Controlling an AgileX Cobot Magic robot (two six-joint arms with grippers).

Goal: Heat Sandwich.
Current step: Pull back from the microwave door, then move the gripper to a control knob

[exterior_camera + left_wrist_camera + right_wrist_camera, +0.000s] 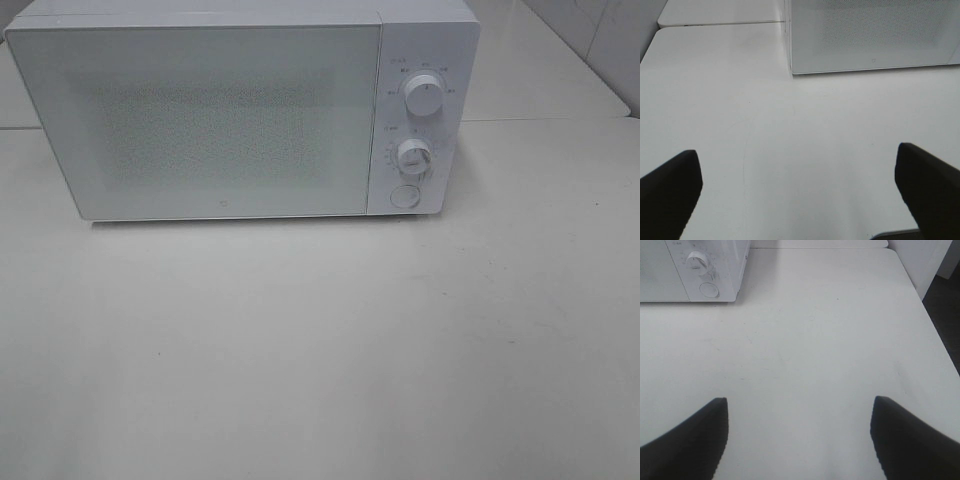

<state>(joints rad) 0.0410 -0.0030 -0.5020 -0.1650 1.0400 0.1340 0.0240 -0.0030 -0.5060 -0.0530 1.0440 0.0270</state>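
The sandwich is out of view in every frame. A white microwave (200, 110) stands at the back of the white table (320, 350), its door closed; it also shows in the left wrist view as the microwave (870, 35) and in the right wrist view as the microwave (695, 270). Neither arm appears in the high view. My left gripper (797, 192) is open over bare table in front of the microwave's left corner, nothing between its dark fingers (667, 192). My right gripper (799, 437) is open too, over bare table off the microwave's right side, with fingers (910, 437) empty.
The microwave's control panel carries two round knobs (424, 98) and a round button (404, 196) at its right. The table's right edge (935, 330) drops to a dark floor. A seam between table sections (720, 23) runs behind the microwave's left side.
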